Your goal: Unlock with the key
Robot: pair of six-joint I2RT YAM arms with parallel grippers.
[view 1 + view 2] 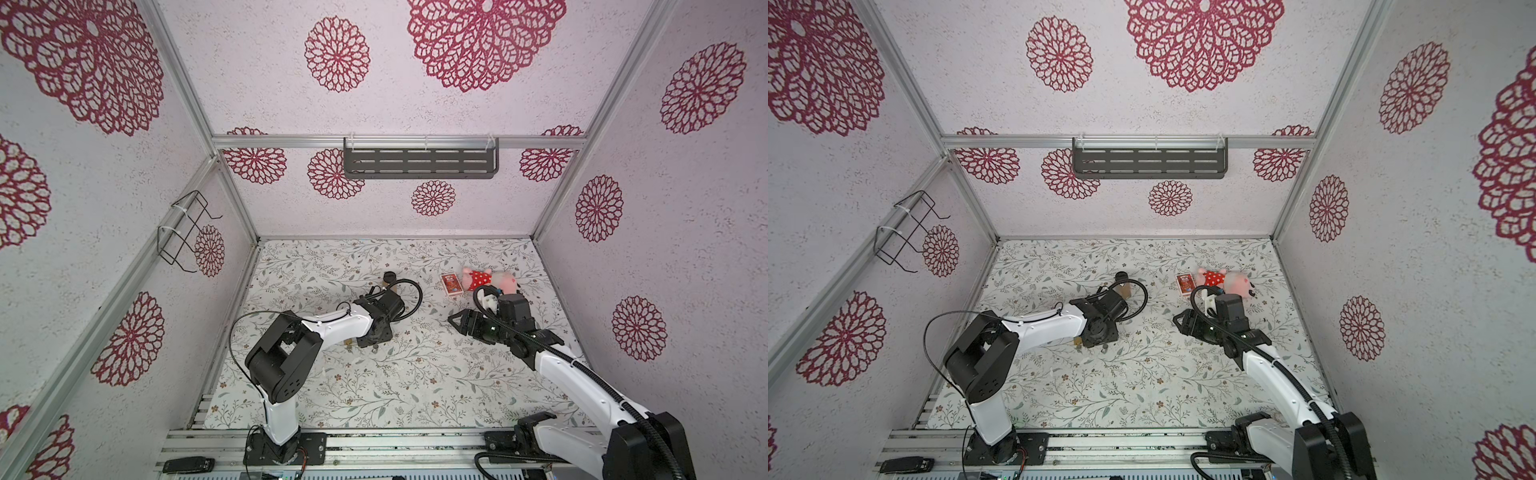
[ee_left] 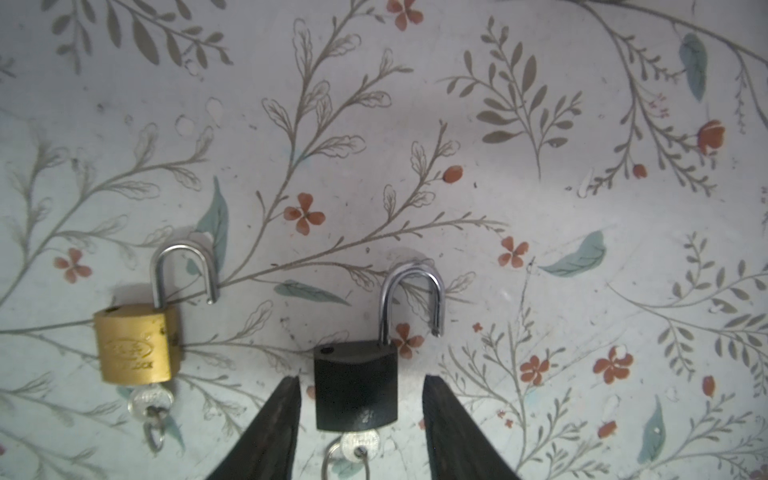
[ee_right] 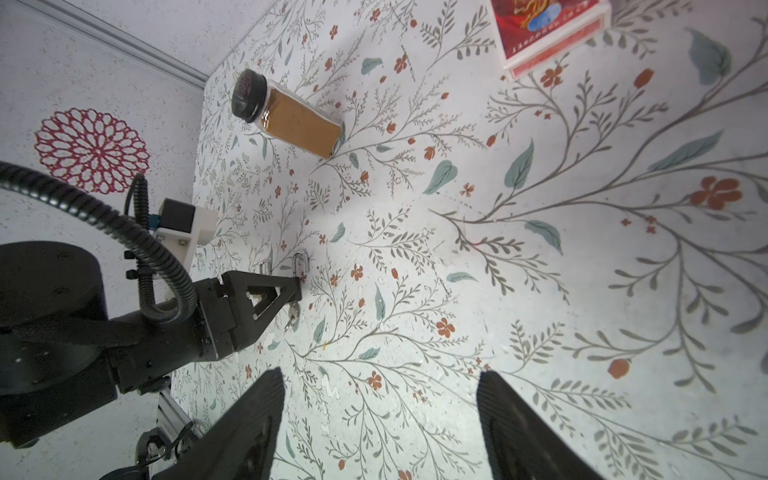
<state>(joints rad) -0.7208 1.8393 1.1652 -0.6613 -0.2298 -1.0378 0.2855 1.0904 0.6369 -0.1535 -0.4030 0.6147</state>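
Left gripper [image 2: 361,379]: jaws part-open, straddling the black padlock [image 2: 355,390] with a gap on either side and gripping nothing. The padlock's shackle [image 2: 411,291] stands sprung, and the key [image 2: 360,442] sits in the keyway. Judged step is release: widen slightly, then lift straight up so no finger drags the body or snags the key ring. In a top view the brass padlock [image 1: 348,343] lies just beside this gripper at nine o'clock. The right gripper [image 1: 456,321] is well apart at three o'clock, wide and empty.

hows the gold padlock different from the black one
The gold padlock has a brass-coloured body with an embossed mark; the black padlock is black. The black padlock lies between the left gripper's open jaws, with gaps either side; the gold padlock lies off to one side of them. Both lie flat, shackles open, with keys in their bases.
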